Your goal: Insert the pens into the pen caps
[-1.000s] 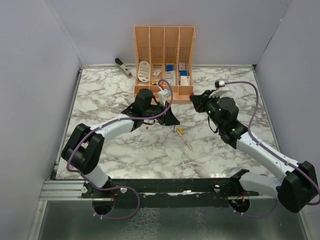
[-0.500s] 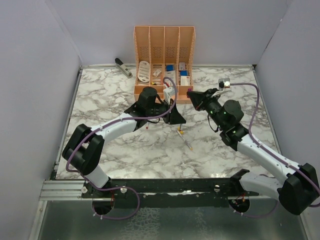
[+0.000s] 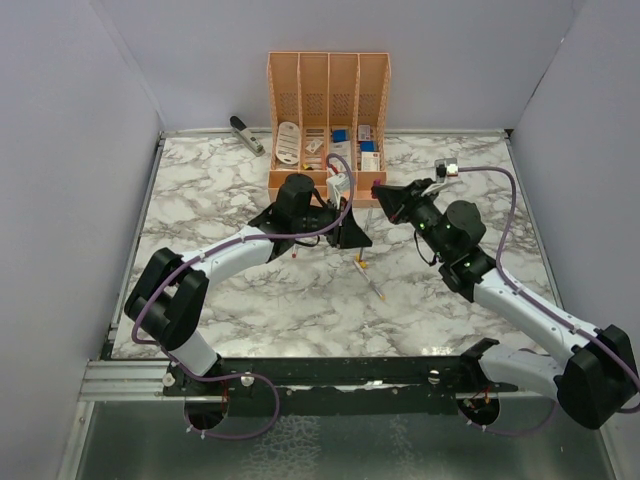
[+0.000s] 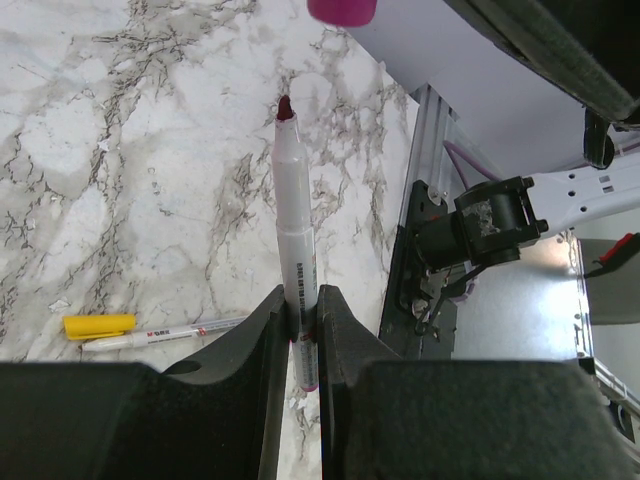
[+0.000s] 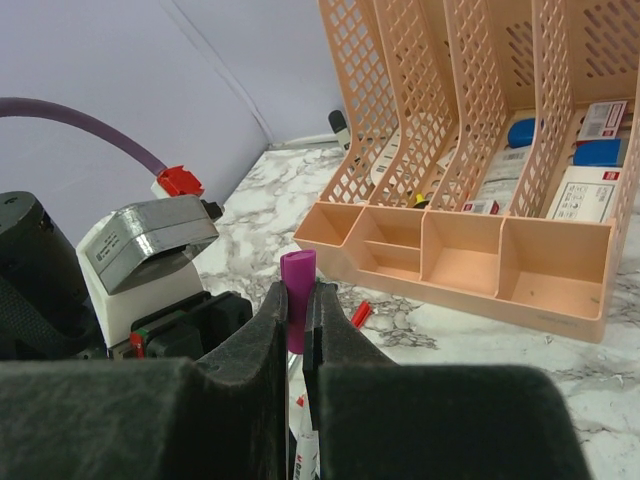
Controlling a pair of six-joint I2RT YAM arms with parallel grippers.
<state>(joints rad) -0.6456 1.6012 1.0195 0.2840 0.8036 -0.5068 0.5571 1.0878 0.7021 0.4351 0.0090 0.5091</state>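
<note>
Marble table [image 3: 215,195] in the top view carries a peach organizer [image 3: 328,120] at its far edge, with a stapler [image 3: 246,134] just to its left. In front of the organizer the left gripper [image 3: 350,232] and right gripper [image 3: 386,200] face each other, close together but apart; what they hold is too small to tell here. A pen [image 3: 369,276] with a loose yellow cap by one end lies flat on the marble just nearer than both. In the left wrist view, the left gripper [image 4: 300,312] is clamped on the lower barrel of a pen [image 4: 294,205], whose bare dark tip points away from the fingers toward a purple cap [image 4: 342,10] at the top edge, slightly to the tip's right and not touching it. The other pen [image 4: 150,331] and the loose yellow cap lie on the table [image 4: 120,150] beyond the fingers, to the left. In the right wrist view, the right gripper [image 5: 294,312] pinches the purple cap [image 5: 297,283] upright, its top standing clear above the fingertips. A small red piece [image 5: 360,315] lies on the marble [image 5: 600,390] before the organizer [image 5: 455,255].
</note>
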